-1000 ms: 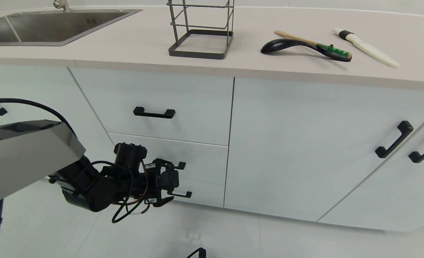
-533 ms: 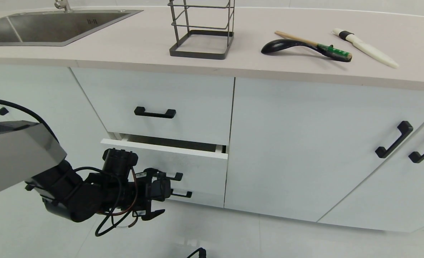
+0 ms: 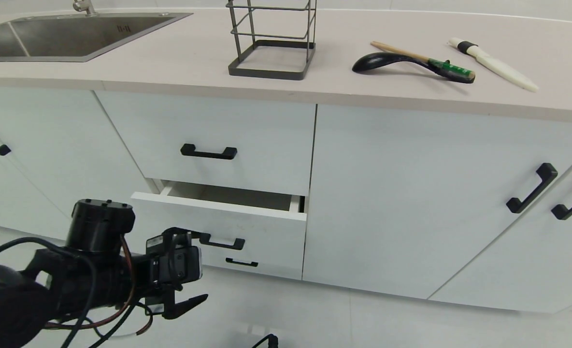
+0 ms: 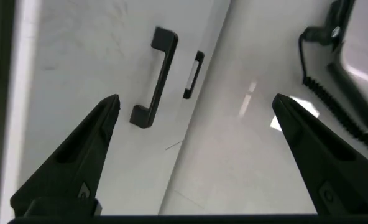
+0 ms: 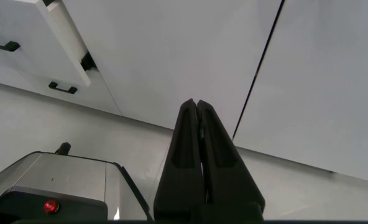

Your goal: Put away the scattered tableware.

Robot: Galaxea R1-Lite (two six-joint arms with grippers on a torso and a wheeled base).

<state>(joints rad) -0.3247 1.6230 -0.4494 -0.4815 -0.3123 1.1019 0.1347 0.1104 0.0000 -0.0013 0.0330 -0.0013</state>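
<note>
**Tableware, three pieces, not yet put away.** All lie on the right part of the surface [image 3: 170, 63].
- Black spoon [image 3: 392, 60]: lying flat, with a green tag on the handle.
- Wooden chopstick [image 3: 394, 49]: touching the spoon and running along the spoon's handle.
- White utensil [image 3: 493, 65]: has a dark band and lies just beside the other two, apart from them.

**Drawer [image 3: 228, 227].** The middle one of the left-hand stack, pulled partly out with a narrow gap at the top. I cannot tell what is inside. Its handle [image 3: 221, 241] is free. The drawer above is shut.

**Left hand [image 3: 198, 266].** Fingers spread wide and holding nothing. It sits low in front of the drawer, near the handle but not touching it.

**Right hand [image 5: 197, 109].** Fingers pressed together on nothing. It is low in front of the cupboard doors.

**Other fittings.** A wire rack [image 3: 271, 46] stands on the surface and a sink [image 3: 73, 34] is set into its left end.

**Hazards, as judged.**
- The gap looks too narrow for long pieces. One lowered in could strike the drawer front and drop to the floor.
- The spoon and chopstick touch, so lifting one may drag or roll the other towards the edge.
- The spread left fingers could catch the handle and nudge the drawer shut.
- The tableware is well apart from the drawer, so the carry is long and a loose grip could slip.
</note>
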